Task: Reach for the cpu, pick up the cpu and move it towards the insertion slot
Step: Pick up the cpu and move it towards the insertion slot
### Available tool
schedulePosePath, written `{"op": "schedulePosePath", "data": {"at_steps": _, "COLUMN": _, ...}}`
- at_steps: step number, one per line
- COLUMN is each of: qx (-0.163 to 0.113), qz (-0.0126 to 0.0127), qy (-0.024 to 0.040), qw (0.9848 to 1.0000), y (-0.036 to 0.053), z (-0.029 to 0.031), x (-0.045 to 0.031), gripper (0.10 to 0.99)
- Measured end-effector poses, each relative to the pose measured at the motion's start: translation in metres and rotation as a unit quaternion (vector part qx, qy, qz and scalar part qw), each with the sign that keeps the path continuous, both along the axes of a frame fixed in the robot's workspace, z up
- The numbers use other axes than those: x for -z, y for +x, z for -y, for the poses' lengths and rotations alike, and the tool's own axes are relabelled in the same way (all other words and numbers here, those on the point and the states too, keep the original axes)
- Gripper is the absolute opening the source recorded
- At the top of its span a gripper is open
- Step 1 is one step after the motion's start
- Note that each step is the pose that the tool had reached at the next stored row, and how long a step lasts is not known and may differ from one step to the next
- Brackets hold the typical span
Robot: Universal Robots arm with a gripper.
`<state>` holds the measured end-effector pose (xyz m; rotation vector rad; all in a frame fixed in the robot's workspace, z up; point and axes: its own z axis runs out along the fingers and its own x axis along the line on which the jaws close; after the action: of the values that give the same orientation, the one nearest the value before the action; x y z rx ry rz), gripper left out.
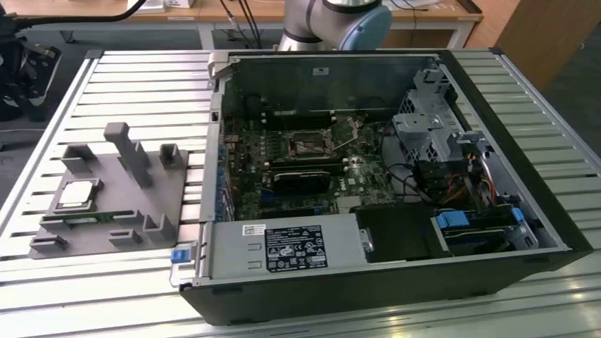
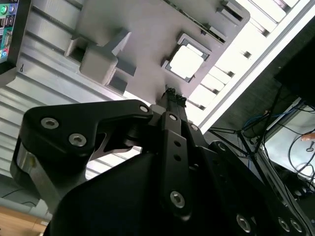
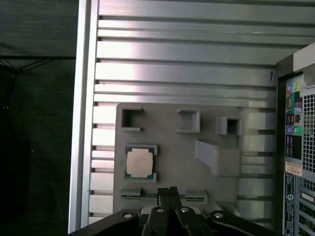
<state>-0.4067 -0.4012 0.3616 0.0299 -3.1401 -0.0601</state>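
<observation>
The cpu (image 1: 77, 193) is a small silvery square lying flat in a recess of the grey plastic tray (image 1: 141, 211) on the exterior view's left. In both wrist views the cpu (image 3: 140, 163) (image 2: 186, 61) lies some way off from my gripper (image 3: 169, 190) (image 2: 171, 94). The black fingers are pressed together with nothing between them, hanging above the tray's edge, apart from the chip. The insertion slot (image 1: 308, 146) is the square black socket framed in silvery metal on the motherboard inside the open computer case.
Upright posts (image 1: 127, 151) rise from the tray (image 3: 167, 147), and a narrow green memory stick (image 1: 89, 220) lies along its near edge. The open black computer case (image 1: 395, 282) takes up the exterior view's right. All rests on a ribbed metal table (image 3: 187, 73).
</observation>
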Motion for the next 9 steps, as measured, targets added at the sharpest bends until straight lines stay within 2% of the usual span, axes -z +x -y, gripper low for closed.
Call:
{"op": "schedulePosePath", "data": {"at_steps": 4, "qx": 0.0, "qz": 0.0, "qy": 0.0, "qw": 1.0, "y": -0.0097, "z": 0.0, "x": 0.0002, "gripper": 0.106}}
{"op": "schedulePosePath", "data": {"at_steps": 9, "qx": 0.0, "qz": 0.0, "qy": 0.0, "qw": 1.0, "y": -0.0177, "z": 0.0, "x": 0.0008, "gripper": 0.106}}
